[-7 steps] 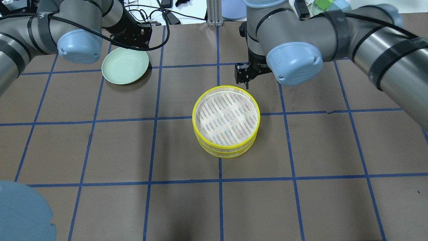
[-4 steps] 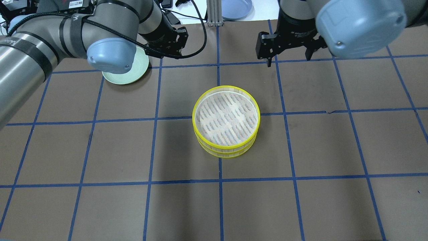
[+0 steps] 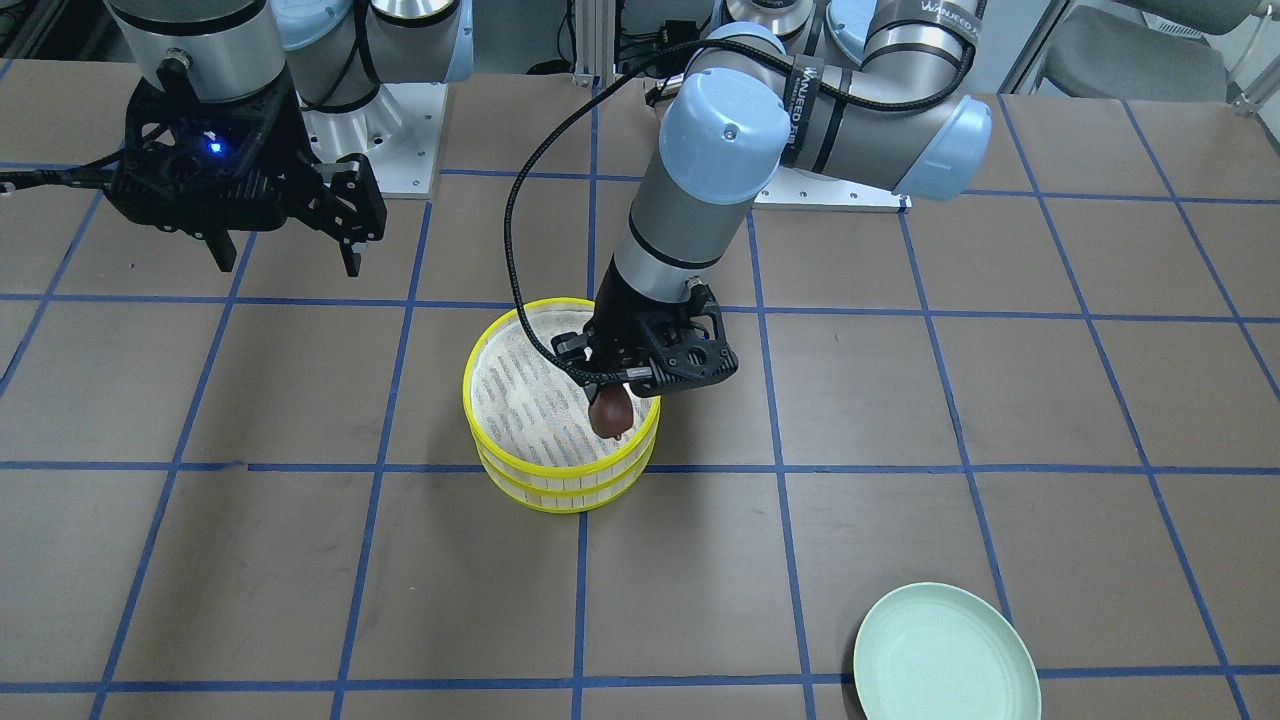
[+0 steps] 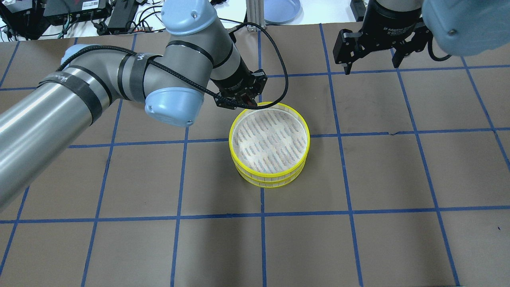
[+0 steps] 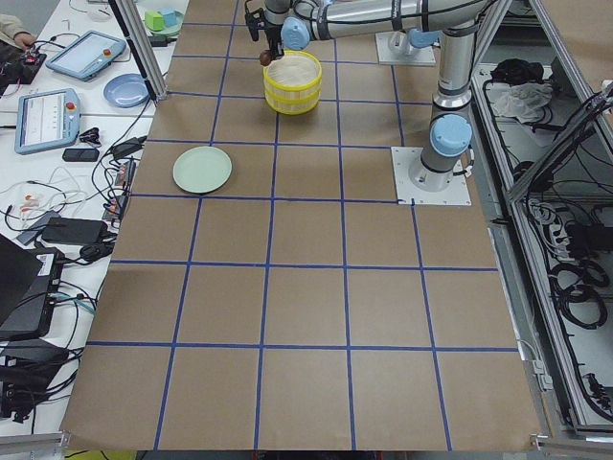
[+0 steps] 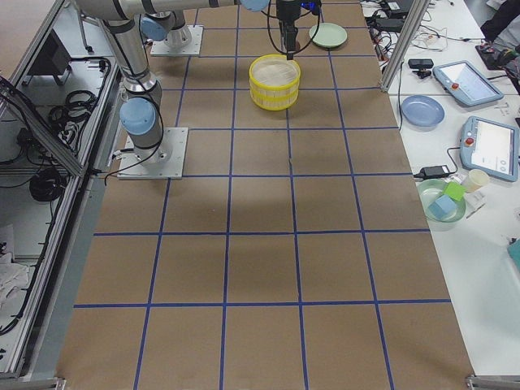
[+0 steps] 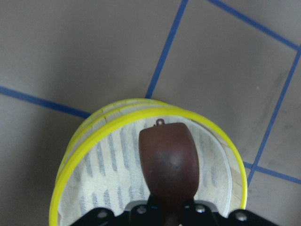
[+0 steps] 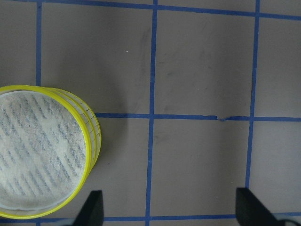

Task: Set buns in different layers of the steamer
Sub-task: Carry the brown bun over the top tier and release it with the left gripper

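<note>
You're looking at a brown table (image 4: 119, 179) w/ a blue tape grid, and the landmark is the steamer stack near its middle: two round layers w/ yellow rims, the top layer (image 3: 470, 398) sitting squarely on the lower layer (image 3: 560, 497). The top layer's white mesh floor is in plain view from overhead. The L gripper (image 3: 614, 392) hangs over the stack's edge on the robot's left, on the side toward you, fingers pointing down and clamped on the dark reddish-brown bun (image 3: 610, 415). In the L wrist cam the bun (image 7: 169, 162) fills the centre, w/ mesh under it and yellow rim curving round beyond it, so it's inside the rim line, above the top layer. Can't tell if it's touching the mesh. From overhead the L gripper (image 4: 239, 97) covers the bun almost completely. The R gripper (image 3: 287, 265) is well apart from the stack, off to the robot's right, raised above the table, jaws spread wide w/ nothing between them. Its wrist cam shows the two fingers (image 8: 92, 207) at the bottom edge and the stack off to lower left. A pale green plate (image 3: 945, 655) lies well apart from the stack, on the robot's left and nearer you.
</note>
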### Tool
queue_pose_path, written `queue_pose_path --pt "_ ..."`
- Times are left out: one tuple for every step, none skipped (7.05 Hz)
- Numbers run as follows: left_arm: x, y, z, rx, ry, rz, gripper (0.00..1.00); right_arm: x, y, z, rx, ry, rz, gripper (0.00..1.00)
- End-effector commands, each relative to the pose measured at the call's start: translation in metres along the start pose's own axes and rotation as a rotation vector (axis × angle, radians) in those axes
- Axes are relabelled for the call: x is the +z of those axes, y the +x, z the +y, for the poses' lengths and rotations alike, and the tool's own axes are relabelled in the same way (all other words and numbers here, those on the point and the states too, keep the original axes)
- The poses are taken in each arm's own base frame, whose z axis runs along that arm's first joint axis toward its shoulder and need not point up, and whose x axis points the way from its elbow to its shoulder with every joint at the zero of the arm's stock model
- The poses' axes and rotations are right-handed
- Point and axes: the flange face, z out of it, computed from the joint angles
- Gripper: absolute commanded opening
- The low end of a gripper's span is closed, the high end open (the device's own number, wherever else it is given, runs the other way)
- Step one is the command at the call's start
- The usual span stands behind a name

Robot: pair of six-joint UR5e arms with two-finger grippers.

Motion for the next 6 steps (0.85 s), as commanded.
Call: queue_pose_path --pt "0.025 0.001 0.025 -0.074 -0.072 -0.009 0.00 0.002 0.000 0.000 -0.035 -0.002 -0.005 1.00" --pt "0.028 -0.001 0.026 -0.074 -0.077 -0.017 0.71 0.003 0.001 0.001 -0.035 -0.005 -0.004 1.00" --pt "0.027 -0.001 0.026 -0.084 -0.075 -0.018 1.00 0.004 0.002 0.000 -0.035 -0.006 -0.009 1.00" --pt "0.026 -0.001 0.027 -0.079 -0.074 -0.016 1.00 0.004 0.006 -0.001 -0.031 -0.006 -0.007 1.00" --pt "0.017 0.001 0.026 -0.067 -0.058 -0.009 1.00 0.004 0.006 -0.001 -0.030 -0.006 -0.007 1.00" --pt "0.012 0.004 0.025 -0.065 -0.051 0.007 1.00 0.004 0.006 -0.001 -0.038 -0.006 -0.007 1.00"
